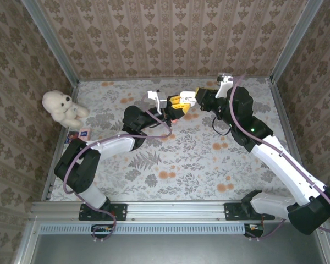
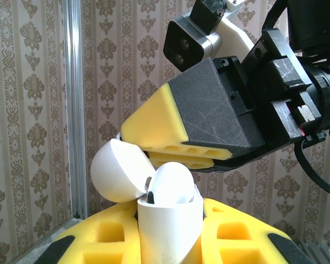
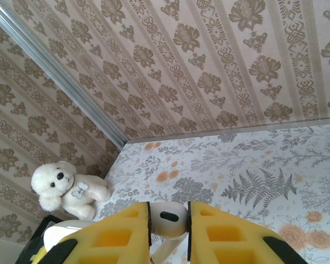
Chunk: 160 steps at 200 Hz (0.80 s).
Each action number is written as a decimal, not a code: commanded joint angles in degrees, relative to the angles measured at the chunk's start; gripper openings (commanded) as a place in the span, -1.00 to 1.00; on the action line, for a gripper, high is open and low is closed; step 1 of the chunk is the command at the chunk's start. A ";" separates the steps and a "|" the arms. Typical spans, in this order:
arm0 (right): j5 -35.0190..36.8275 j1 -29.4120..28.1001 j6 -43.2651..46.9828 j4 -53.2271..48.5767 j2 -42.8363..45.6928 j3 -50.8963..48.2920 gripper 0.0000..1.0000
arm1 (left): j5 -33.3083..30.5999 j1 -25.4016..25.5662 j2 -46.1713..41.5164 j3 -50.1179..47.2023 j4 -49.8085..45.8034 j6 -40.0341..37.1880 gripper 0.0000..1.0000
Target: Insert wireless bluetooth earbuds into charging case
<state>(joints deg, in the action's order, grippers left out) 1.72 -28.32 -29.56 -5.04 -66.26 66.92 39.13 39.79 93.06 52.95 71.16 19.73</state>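
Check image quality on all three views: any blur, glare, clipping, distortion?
Top external: even light, sharp, soft shadows, walls splay outward. Left wrist: white case close to clipping, little surface detail. Right wrist: near yellow fingers and white earbud slightly soft; teddy bear and wallpaper sharp.

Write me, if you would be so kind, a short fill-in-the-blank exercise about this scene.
1. The left end effector grips a white charging case whose lid is ____.
2. The right end effector has a ____ earbud between its fingers.
3. The white plush toy sits on the table's ____ side.
Missing words: open; white; left.
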 commanded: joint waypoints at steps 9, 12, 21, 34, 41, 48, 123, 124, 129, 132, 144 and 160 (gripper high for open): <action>3.88 -0.07 0.78 1.79 2.83 -1.03 -0.62 | -0.51 0.33 0.65 1.18 1.58 -0.13 -1.00; 4.24 -0.07 0.82 1.79 3.00 -1.15 -0.62 | -0.55 0.34 0.70 1.09 1.58 -0.05 -1.00; 5.25 -0.09 0.95 1.57 3.36 -1.33 -0.62 | -0.50 0.29 0.59 0.92 1.59 -0.18 -1.00; 6.19 -0.08 1.16 1.19 3.76 -1.44 -0.62 | -0.64 0.31 0.55 0.68 1.53 -0.35 -1.00; 6.53 -0.07 1.28 1.09 3.99 -1.44 -0.62 | -0.72 0.29 0.53 0.45 1.55 -0.44 -1.00; 6.55 -0.07 1.41 0.96 4.20 -1.50 -0.62 | -0.73 0.37 0.40 0.36 1.55 -0.56 -1.00; -1.40 -0.14 3.68 -1.45 2.74 1.35 -0.61 | -1.05 -0.03 0.78 0.50 1.48 -0.77 -1.00; -1.47 -0.15 3.70 -1.50 2.73 1.36 -0.61 | -1.06 -0.05 0.75 0.54 1.46 -0.76 -1.00; -1.69 -0.16 3.70 -1.55 2.59 1.38 -0.61 | -1.04 -0.06 0.76 0.59 1.45 -0.78 -1.00; -1.80 -0.16 3.72 -1.53 2.56 1.38 -0.61 | -1.03 -0.06 0.77 0.64 1.49 -0.76 -1.00; -2.29 -0.24 3.58 -1.54 2.37 1.40 -0.61 | -1.07 -0.05 0.79 0.65 1.40 -0.78 -1.00; -2.51 -0.42 3.54 -1.58 1.89 1.38 -0.62 | -1.02 -0.02 0.72 0.69 1.40 -0.74 -1.00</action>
<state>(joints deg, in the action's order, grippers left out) 1.32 -28.38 -26.96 -5.93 -63.79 66.39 38.50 39.77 93.08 52.93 71.16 19.68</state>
